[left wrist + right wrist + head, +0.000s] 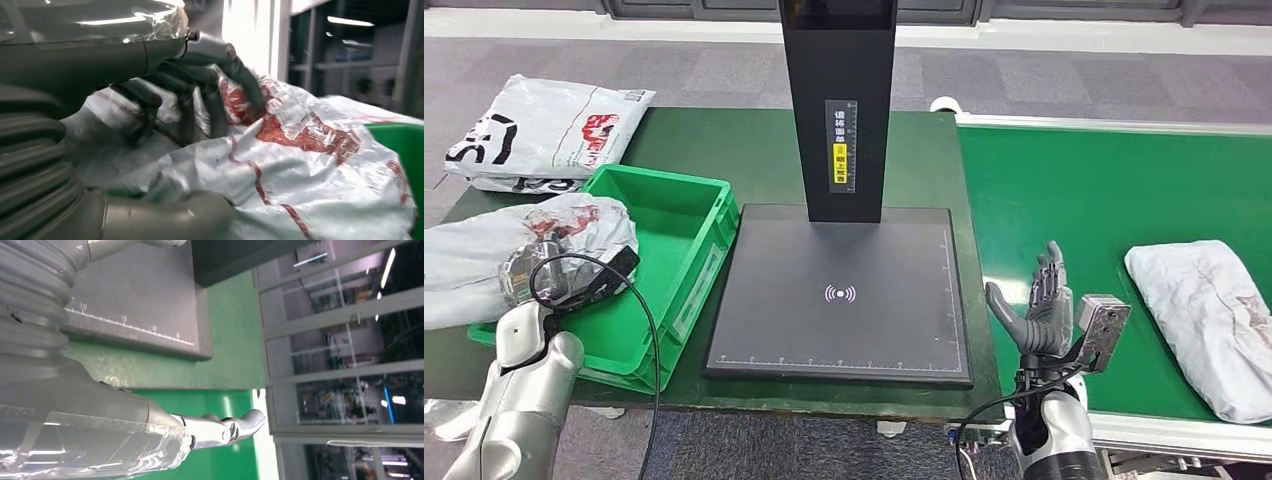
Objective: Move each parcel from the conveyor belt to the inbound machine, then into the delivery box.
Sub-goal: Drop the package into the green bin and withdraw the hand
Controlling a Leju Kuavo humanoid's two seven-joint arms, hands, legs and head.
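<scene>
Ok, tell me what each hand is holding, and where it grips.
The left hand grips a white parcel by its crumpled upper surface, over the green box's edge. The right hand holds nothing.

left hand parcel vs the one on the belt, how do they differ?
Hold: the left hand grips the held parcel; the belt parcel lies untouched, apart from the open right hand.
Place: the held parcel sits over the green crate's left edge; the belt parcel rests on the conveyor belt.
Print: the held parcel shows red print; the belt parcel looks nearly plain.
Both are crumpled light poly bags.
</scene>
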